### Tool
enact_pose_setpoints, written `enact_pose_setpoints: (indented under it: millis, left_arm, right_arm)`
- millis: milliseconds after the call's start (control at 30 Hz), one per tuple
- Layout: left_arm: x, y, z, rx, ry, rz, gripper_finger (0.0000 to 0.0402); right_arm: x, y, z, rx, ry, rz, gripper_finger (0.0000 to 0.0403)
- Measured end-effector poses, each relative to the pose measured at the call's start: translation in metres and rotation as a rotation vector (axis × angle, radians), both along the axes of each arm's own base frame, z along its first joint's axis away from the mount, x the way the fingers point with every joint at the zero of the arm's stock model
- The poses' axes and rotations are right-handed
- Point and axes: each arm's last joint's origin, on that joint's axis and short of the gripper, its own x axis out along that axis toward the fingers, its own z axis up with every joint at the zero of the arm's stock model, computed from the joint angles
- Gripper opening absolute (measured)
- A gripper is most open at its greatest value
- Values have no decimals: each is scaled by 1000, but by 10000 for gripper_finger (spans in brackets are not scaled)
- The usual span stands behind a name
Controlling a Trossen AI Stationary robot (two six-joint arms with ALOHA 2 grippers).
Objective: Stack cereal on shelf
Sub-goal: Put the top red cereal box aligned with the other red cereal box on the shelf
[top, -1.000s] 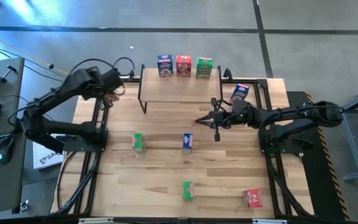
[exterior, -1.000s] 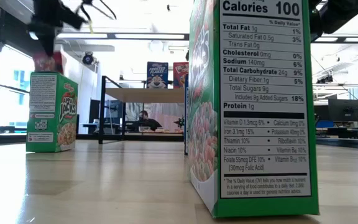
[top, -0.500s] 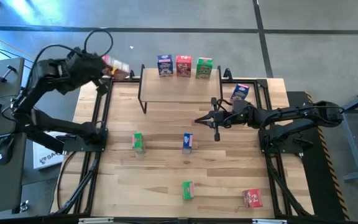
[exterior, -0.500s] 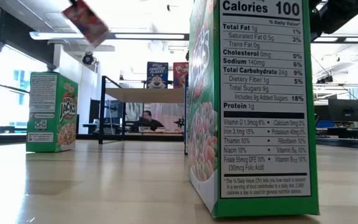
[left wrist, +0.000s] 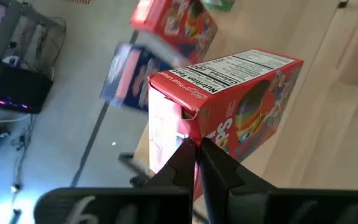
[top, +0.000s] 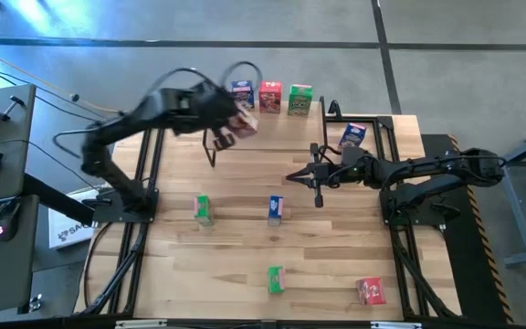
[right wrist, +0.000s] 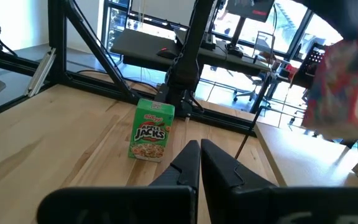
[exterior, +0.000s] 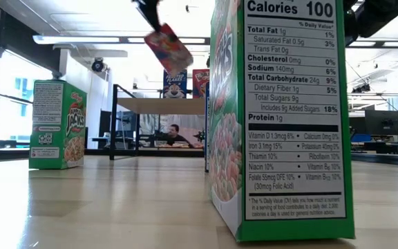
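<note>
Wooden shelf [top: 263, 128] already carried three boxes along its back edge. Left gripper [top: 231, 128], clamped on a tilted red cereal box [top: 245, 122], hovered over its left end; levelling and setting down seemed next. Right gripper [top: 292, 176] waited pinched, empty, mid-table.

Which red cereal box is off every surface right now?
The red box pinched in the left tool, tilted in the air above the shelf; the other reds stand on shelf and table.
</note>
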Motion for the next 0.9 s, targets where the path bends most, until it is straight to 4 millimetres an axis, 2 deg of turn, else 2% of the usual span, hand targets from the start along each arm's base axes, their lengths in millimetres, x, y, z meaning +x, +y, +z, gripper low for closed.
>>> enact_pose_setpoints:
  millis: [67,267,500,600,900]
  left_arm:
    - [17,2,-5,13,13,-16,0]
    - [49,9,-17,84,72,8,0]
    - [74,14,-39,118,148,7,0]
    - [79,15,-46,131,178,7,0]
    - [83,16,-49,93,150,-8,0]
  right_arm:
    - [0,0,-1,1,7,0,1]
    - [0,0,-1,-2,11,0,1]
    - [0,0,-1,-11,10,1,1]
    - [0,0,-1,-11,10,1,1]
    - [0,0,-1,-11,10,1,1]
